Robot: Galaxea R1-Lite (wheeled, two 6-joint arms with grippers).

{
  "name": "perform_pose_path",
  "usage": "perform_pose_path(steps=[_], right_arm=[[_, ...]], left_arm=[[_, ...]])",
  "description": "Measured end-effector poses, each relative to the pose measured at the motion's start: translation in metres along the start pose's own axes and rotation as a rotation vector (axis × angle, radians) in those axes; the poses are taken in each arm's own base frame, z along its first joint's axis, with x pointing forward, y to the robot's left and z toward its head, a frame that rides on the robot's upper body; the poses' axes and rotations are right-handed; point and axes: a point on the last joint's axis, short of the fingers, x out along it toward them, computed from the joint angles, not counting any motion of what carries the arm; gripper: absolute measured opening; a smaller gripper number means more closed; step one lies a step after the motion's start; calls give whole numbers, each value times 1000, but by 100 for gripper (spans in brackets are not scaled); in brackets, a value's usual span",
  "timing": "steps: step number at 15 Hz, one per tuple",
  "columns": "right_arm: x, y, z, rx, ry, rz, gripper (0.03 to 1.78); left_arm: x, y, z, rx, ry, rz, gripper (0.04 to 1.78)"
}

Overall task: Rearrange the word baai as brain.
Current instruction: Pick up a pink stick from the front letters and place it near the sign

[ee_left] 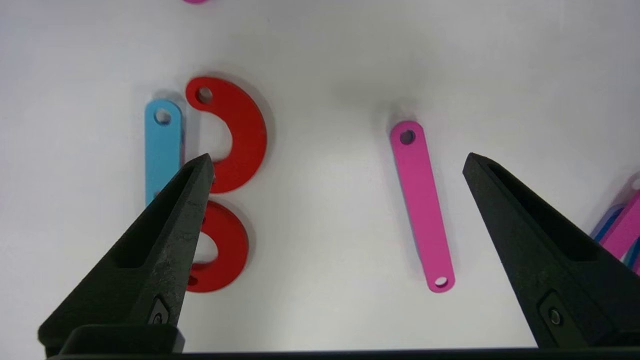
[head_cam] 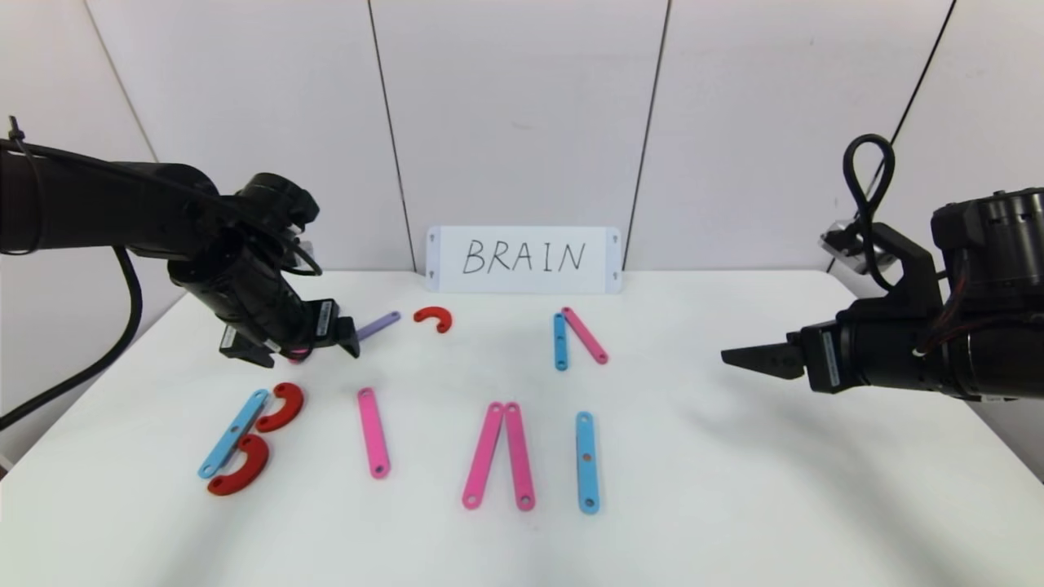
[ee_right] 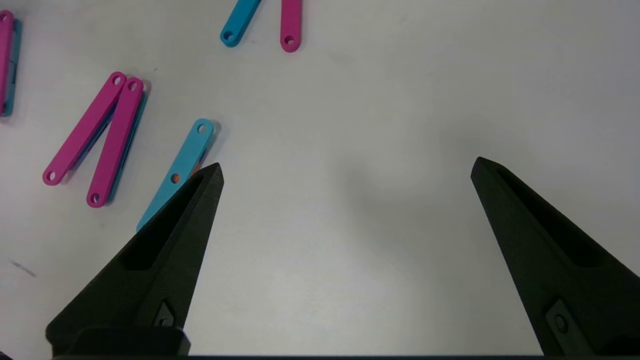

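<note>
Letters sit in a row across the near half of the white table (head_cam: 734,505): a B of one light-blue bar (head_cam: 233,433) with two red curved pieces (head_cam: 281,407) touching it, a lone pink bar (head_cam: 373,432), two pink bars (head_cam: 499,456) joined at the top, then a blue upright bar (head_cam: 586,461). Behind them lie a lilac bar (head_cam: 378,325), a loose red curve (head_cam: 433,317) and a blue-pink pair (head_cam: 577,337). Left gripper (ee_left: 337,160) hangs above the B, jaws spread wide, holding nothing. Right gripper (ee_right: 347,167) hovers at the right edge, equally wide and empty. The BRAIN card (head_cam: 523,258) stands at the back.
</note>
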Motion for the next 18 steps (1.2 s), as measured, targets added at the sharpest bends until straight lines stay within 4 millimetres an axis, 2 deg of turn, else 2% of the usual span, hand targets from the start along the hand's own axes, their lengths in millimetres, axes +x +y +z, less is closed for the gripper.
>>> perform_pose_path(steps=[3, 7, 12, 18], right_arm=[[0, 0, 0, 1, -1, -1, 173], [0, 0, -1, 2, 3, -2, 173], [0, 0, -2, 3, 6, -2, 173], [0, -1, -2, 4, 7, -1, 173]], left_arm=[[-5, -27, -23, -26, -14, 19, 175], [7, -43, -46, -25, -41, 34, 175], [21, -49, -57, -38, 9, 50, 175], [38, -51, -60, -76, 5, 40, 175]])
